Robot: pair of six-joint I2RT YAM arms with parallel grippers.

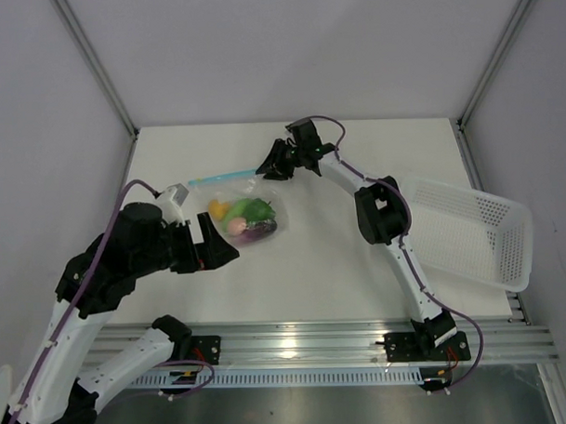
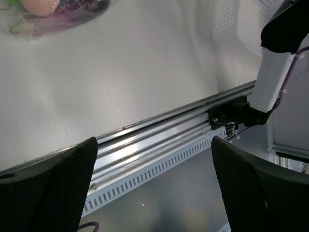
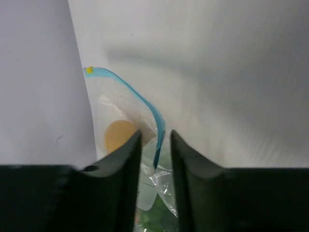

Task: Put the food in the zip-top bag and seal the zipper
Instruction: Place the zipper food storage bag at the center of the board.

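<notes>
White surface (image 1: 340, 256) ahead: the zip-top bag (image 1: 215, 192) lies left of centre, the food (image 1: 248, 218) inside it. The right claw (image 1: 266, 168), narrowly parted, straddles the zipper (image 1: 221, 178). The left claw (image 1: 221, 240) gapes wide and empty beside the bag.

I work in a lab test cell. Plain white panel walls (image 1: 286, 44) box my white counter (image 1: 331, 266); an aluminium rail (image 1: 315, 341) edges it.

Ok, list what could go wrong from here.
The right end effector has its jaws apart around the zipper, so the strip could slip free unsealed. The left end effector is open beside the zip-top bag, holding nothing; a tug may drag the bag. The food close under the zipper could block it.
</notes>
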